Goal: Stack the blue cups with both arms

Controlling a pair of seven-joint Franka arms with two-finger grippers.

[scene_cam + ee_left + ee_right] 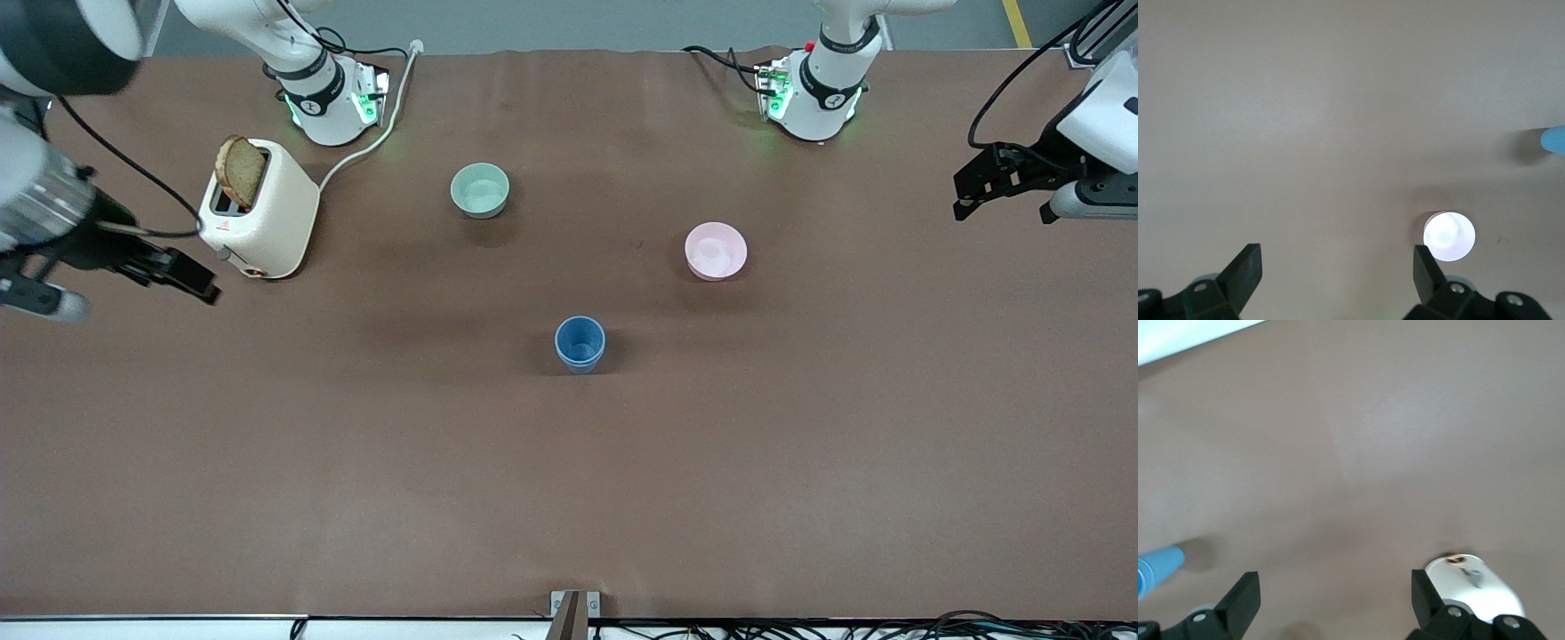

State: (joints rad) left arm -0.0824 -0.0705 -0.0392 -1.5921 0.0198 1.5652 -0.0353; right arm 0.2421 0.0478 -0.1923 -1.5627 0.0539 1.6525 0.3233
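Observation:
One blue cup shape (580, 344) stands upright mid-table, nearer the front camera than both bowls. A second rim line shows low on its wall, as of one cup nested in another. It also shows in the left wrist view (1555, 140) and in the right wrist view (1158, 568). My left gripper (1000, 209) hangs open and empty over the left arm's end of the table; in its own view (1338, 267) only bare table lies between its jaws. My right gripper (200, 284) hangs open and empty over the right arm's end, beside the toaster, and also shows in the right wrist view (1335, 587).
A white toaster (262, 213) with a bread slice (240, 171) stands toward the right arm's end, its cord running to the base. A pale green bowl (480, 189) and a pink bowl (716, 251) sit between the cup and the arm bases.

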